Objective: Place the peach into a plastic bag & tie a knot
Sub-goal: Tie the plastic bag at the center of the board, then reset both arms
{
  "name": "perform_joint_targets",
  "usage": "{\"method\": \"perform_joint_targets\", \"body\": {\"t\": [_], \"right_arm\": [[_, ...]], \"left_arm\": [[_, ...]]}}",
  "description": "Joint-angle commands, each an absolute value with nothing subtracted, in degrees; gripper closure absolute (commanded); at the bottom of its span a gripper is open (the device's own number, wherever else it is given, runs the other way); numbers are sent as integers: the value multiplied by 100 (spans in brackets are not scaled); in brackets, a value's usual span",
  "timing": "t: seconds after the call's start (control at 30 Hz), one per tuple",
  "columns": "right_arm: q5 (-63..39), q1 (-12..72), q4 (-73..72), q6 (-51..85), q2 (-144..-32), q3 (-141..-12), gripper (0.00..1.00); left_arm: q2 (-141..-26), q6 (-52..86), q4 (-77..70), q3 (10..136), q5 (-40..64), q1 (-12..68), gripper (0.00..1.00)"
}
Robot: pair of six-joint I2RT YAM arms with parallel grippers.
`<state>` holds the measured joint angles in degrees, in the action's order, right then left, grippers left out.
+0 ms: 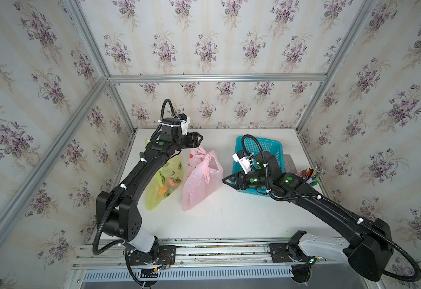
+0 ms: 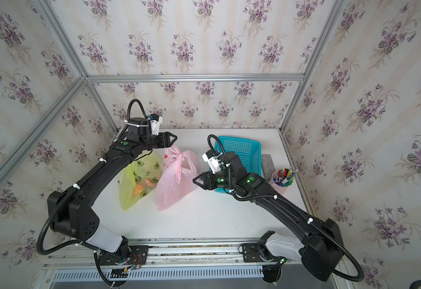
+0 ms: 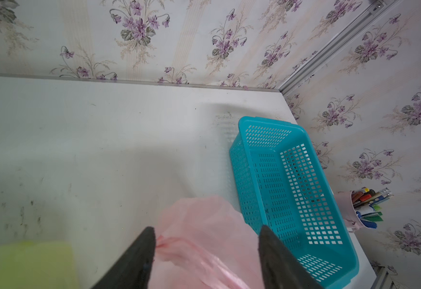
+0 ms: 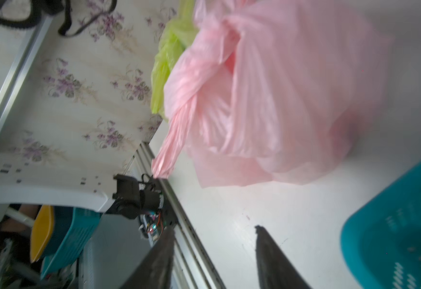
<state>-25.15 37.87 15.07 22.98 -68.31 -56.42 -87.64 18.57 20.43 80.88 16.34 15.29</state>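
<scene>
A pink plastic bag [image 1: 200, 184] [image 2: 175, 186] stands mid-table, its handles tied in a knot [image 1: 208, 157] [image 2: 182, 157] at the top. The peach is hidden. My left gripper [image 1: 200, 138] [image 2: 174, 138] hangs open just behind and above the knot; in the left wrist view its jaws [image 3: 207, 229] straddle the pink bag [image 3: 204, 220], one fingertip [image 3: 150, 235] beside a bunched handle end. My right gripper [image 1: 225, 180] [image 2: 195, 180] is open to the bag's right, apart from it. In the right wrist view nothing lies between the fingers [image 4: 213, 229], and the pink bag [image 4: 267, 87] is ahead.
A yellow-green bag [image 1: 163, 182] with avocado prints and orange fruit lies left of the pink one, under my left arm. A teal basket [image 1: 267, 146] stands at the back right, partly under my right wrist. A pink cup of pens [image 1: 309, 175] is near the right wall.
</scene>
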Motion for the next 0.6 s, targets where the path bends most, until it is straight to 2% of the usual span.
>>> {"method": "perform_joint_targets", "body": {"t": [0.0,0.07,0.1,0.13,0.17,0.33,0.4,0.43,0.53,0.57], "right_arm": [[-793,3574,1519,1999,-6722,-5855,35],[-65,3307,1121,1932,-6520,-5796,31],[141,3168,930,1942,-6426,-5747,22],[274,2836,706,1960,-6338,-5697,7],[341,2645,460,1837,-6275,-5624,1],[1597,2526,126,1020,-6570,-6064,0],[2083,2462,205,922,-6835,-6358,0],[2123,2295,60,940,-6889,-6329,0],[1257,1622,-1466,682,-6853,-5328,0],[1494,1577,-2067,413,-6903,-4951,0]], "left_arm": [[-8195,1782,2118,7873,962,1507,0],[-7600,1647,2072,7652,232,1512,0],[-7418,1653,2066,7571,-206,1518,0],[-7225,1517,1951,7469,-418,1512,0],[-7059,1256,1801,7373,-419,1517,0],[-6601,748,1723,7260,-1671,1520,0],[-6435,427,1775,7140,-1665,1503,0],[-6347,215,1575,6950,-1674,1501,0],[-6306,11,693,6124,-2362,1399,0],[-6333,-77,441,5820,-2428,1317,0]]}}
